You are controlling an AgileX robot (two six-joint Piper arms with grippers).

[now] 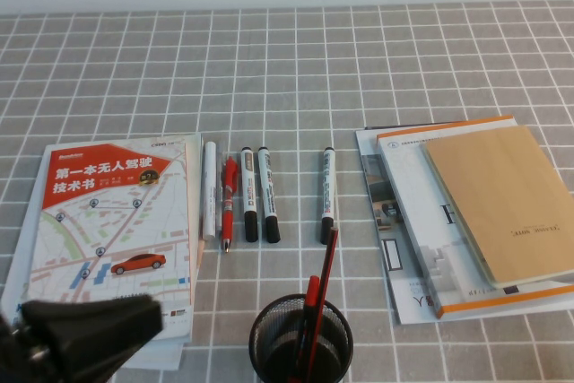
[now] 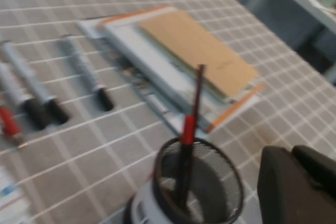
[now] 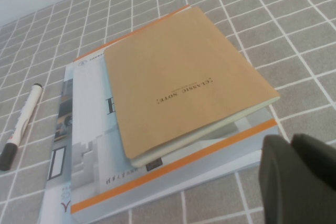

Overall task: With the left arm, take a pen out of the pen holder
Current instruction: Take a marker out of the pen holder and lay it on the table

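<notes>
One container matters here. In the high view the black mesh pen holder (image 1: 269, 347) sits at the bottom centre of the frame, its base cut off by the edge, and a slim red pen (image 1: 328, 262) leans out of it. Your left gripper (image 1: 134, 320), closed, fills the lower left corner, partly cropped, and hides the near edge of the red map-covered book (image 1: 108, 213). Bare grey tiled tabletop (image 1: 287, 69) fills the upper frame. Five markers and pens (image 1: 268, 195) lie in a row mid-frame. At right, a tan notebook (image 1: 498, 204) tops the book stack (image 1: 404, 293).

In the blurred left wrist view, the left gripper is near the holder's rim, apart from the pen.

In the right wrist view, the right gripper (image 3: 302, 177) hovers by the stack's orange-striped corner; you cannot tell its state.
</notes>
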